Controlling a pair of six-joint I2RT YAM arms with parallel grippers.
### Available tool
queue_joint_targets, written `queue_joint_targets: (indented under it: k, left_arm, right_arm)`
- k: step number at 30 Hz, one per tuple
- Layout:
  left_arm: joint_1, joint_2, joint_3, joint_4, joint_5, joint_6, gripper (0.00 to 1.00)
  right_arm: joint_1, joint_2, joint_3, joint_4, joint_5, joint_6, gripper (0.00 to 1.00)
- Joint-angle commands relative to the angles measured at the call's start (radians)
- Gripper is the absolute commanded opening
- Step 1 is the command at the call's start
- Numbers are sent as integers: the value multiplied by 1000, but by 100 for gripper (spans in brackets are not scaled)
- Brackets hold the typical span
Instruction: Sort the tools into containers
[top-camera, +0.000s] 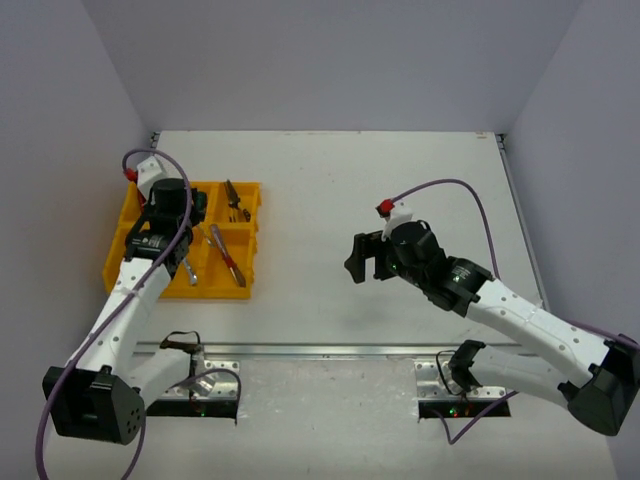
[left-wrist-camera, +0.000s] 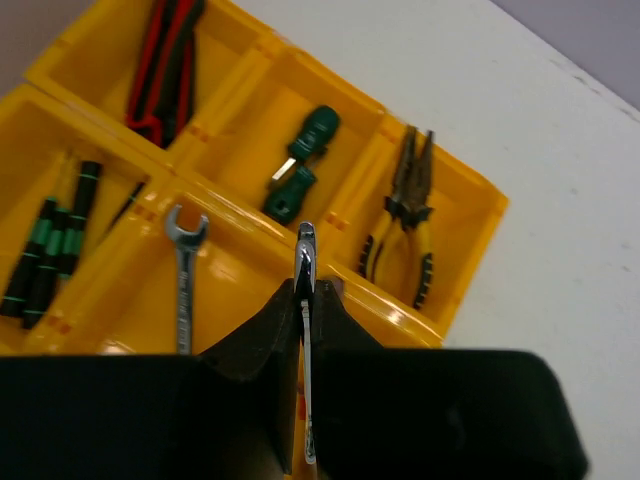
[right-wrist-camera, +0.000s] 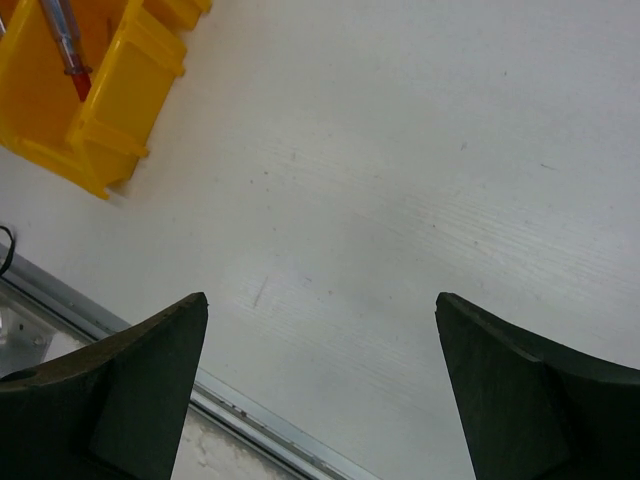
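My left gripper (left-wrist-camera: 306, 285) is shut on a silver wrench (left-wrist-camera: 306, 250), which stands on edge between the fingers over the yellow tray (left-wrist-camera: 470, 215). A second silver wrench (left-wrist-camera: 184, 270) lies in the compartment below. Other compartments hold yellow-handled pliers (left-wrist-camera: 405, 215), a green-handled tool (left-wrist-camera: 300, 165), red-black pliers (left-wrist-camera: 165, 65) and green-black screwdrivers (left-wrist-camera: 55, 250). In the top view the left gripper (top-camera: 165, 240) hangs over the tray (top-camera: 256, 240), and the right gripper (top-camera: 362, 258) stands open above bare table. Nothing is between the right gripper's (right-wrist-camera: 320, 305) fingers.
A red-handled screwdriver (top-camera: 230, 258) lies in the tray's near right compartment and shows as a red-handled screwdriver (right-wrist-camera: 65, 45) in the right wrist view. A metal rail (right-wrist-camera: 250, 410) runs along the table's near edge. Grey walls close in the table on three sides.
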Motion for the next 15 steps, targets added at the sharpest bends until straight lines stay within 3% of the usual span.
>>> queue_joint_targets:
  k: [1,5,10,15]
  left_arm:
    - [123,55,64,-46,-104,194,0]
    - [168,124,33,85,-106,329,0]
    - [182,246,51,78,-103,266,0]
    - [182,266,18,84,-148,215,2]
  right_arm:
    - [-14,-24,-37,20,8,-34,94]
    - [-15,-29,-46,20,-26,-34,95]
    - [-15,-59,-63,35,-82,-26,95]
    - [-15,-84,-72,35,-81,-29,95]
